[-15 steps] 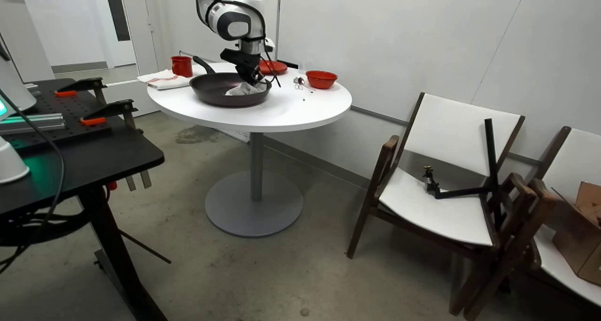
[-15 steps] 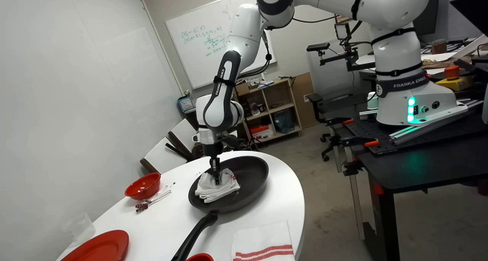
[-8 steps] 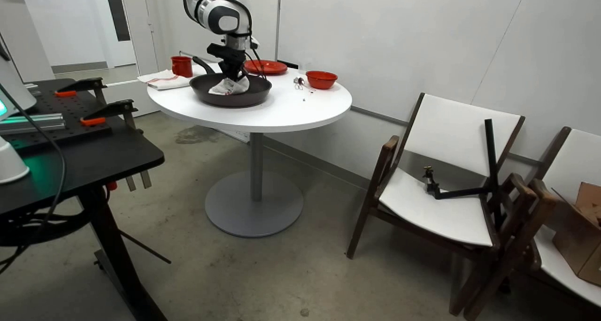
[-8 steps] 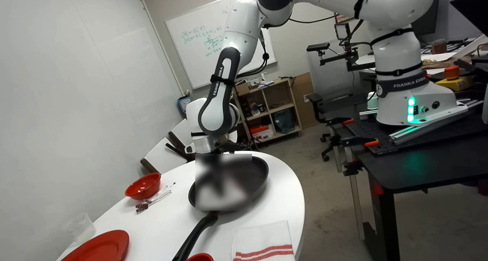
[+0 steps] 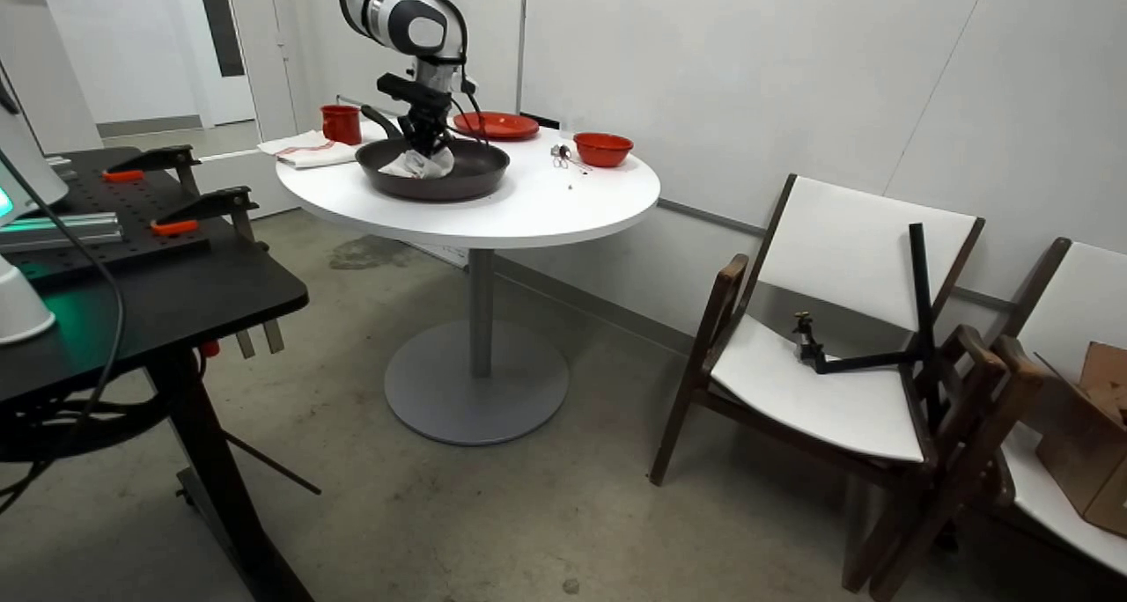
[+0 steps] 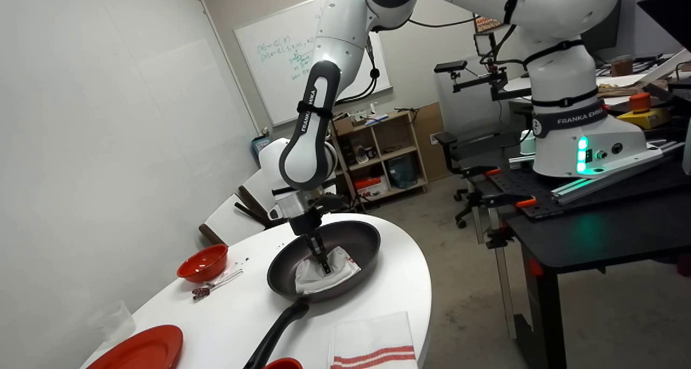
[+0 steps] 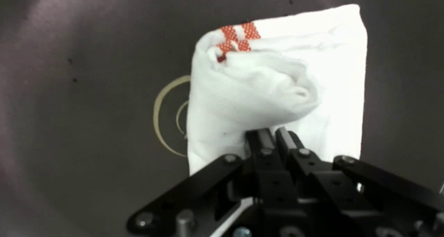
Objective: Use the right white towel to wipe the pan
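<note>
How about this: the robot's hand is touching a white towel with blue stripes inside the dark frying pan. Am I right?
Nearly! The stripes aren't blue: the wrist view shows they're red. The rest is right: the robot's hand is touching a white towel inside the dark frying pan.

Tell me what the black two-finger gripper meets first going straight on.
The gripper would first press into the rumpled white cloth towel, then likely the round black frying pan; depth is unclear.

The white towel (image 7: 267,91) has shifted across the pan (image 6: 356,240), apparently sliding.
</note>
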Controlling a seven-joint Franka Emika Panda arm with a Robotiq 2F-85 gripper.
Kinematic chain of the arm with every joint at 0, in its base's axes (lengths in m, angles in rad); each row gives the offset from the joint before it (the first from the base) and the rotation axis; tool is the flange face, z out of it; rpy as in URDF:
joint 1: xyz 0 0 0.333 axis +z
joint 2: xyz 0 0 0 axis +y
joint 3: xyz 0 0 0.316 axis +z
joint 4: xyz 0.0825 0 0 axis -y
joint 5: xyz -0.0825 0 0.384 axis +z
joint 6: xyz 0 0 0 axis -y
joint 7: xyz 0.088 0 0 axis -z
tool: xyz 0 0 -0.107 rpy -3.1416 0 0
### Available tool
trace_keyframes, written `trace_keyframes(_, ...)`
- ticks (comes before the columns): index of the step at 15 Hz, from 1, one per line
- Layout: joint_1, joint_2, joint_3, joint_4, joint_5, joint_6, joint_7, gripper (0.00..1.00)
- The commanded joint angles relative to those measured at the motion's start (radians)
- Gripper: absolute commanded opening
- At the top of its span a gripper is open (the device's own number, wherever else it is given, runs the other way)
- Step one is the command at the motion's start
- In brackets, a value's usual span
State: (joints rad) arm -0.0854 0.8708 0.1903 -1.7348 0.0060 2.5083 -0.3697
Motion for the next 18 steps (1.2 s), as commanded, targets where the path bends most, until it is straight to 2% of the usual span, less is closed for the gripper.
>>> trace_keyframes(1, 0.015, -0.025, -0.062, -0.087, -0.011, -0.025, 0.059, 0.01)
trace_keyframes(7, -0.018, -0.085, -0.124, -0.175, 0.004, 0.017, 0.120, 0.01)
trace_keyframes(12, -0.039, -0.101, -0.159, -0.188, 0.004, 0.051, 0.149, 0.01)
trace_keyframes(18, 0.010, -0.080, -0.152, -0.149, -0.034, 0.080, 0.149, 0.01)
